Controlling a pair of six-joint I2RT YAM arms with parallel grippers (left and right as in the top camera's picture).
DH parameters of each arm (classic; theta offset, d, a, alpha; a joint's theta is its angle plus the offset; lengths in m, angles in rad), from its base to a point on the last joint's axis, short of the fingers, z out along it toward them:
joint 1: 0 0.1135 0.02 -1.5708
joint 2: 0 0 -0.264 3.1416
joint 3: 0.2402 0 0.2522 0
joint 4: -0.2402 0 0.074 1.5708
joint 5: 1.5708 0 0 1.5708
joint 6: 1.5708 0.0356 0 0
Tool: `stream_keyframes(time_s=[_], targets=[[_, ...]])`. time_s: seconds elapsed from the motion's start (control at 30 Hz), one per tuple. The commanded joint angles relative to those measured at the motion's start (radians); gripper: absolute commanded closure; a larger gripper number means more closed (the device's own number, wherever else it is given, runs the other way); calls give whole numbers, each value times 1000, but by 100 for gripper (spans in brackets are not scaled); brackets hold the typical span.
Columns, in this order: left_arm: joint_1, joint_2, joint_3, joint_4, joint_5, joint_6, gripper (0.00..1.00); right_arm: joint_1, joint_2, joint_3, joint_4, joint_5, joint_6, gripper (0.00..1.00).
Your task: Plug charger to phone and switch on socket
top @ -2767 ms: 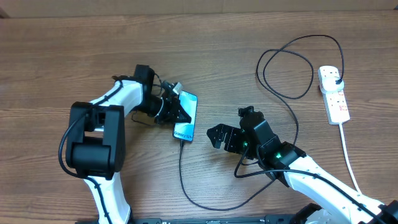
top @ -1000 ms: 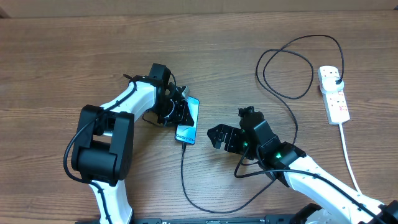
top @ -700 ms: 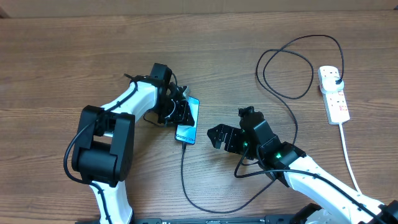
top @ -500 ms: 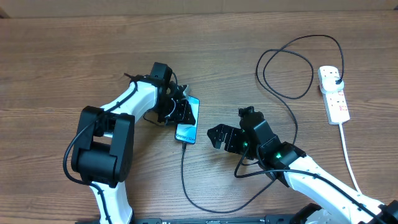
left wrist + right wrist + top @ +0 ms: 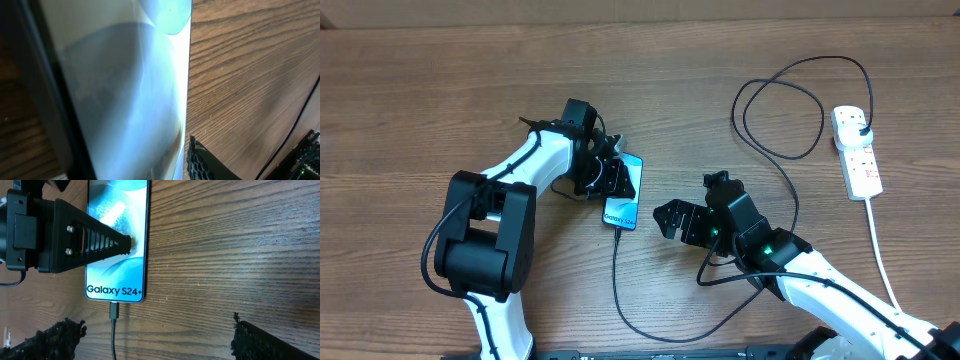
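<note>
**A:** What has changed over on the left?

**B:** The left gripper [image 5: 615, 175] has swung further in over the phone [image 5: 624, 195] than it was a few seconds back. Its fingers have been easing apart, and one finger [image 5: 95, 240] lies across the glowing screen. Whether they pinch the phone I cannot tell. The phone lies left of centre on the table [image 5: 420, 80] and has turned a touch.

**A:** And the plugging-in?

**B:** The connector [image 5: 114, 311] of the charger [image 5: 113, 335] sits in the phone's near end, so that step looks done.

**A:** Further right?

**B:** The right gripper [image 5: 662, 221] hangs just right of the phone, jaws wide, holding nothing. The socket [image 5: 855, 150] lies at the far right, well apart, with the white plug [image 5: 861, 122] already in it. Switching it on is what's left, I'd say.

**A:** Is anything in the way?

**B:** The charger's loop lies between the right arm and the socket, and the cable runs close by that arm. A careless reach might drag it and tug the connector loose.
</note>
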Motion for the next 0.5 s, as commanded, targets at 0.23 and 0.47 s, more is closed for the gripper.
stream_keyframes(time_s=[0.23,0.47], targets=[[-2,16,-7,13,-101,2,55,-3,-15,13,4,14,-1,0],[-2,16,-7,15,-101,2,53,-3,-15,13,4,14,-1,0]])
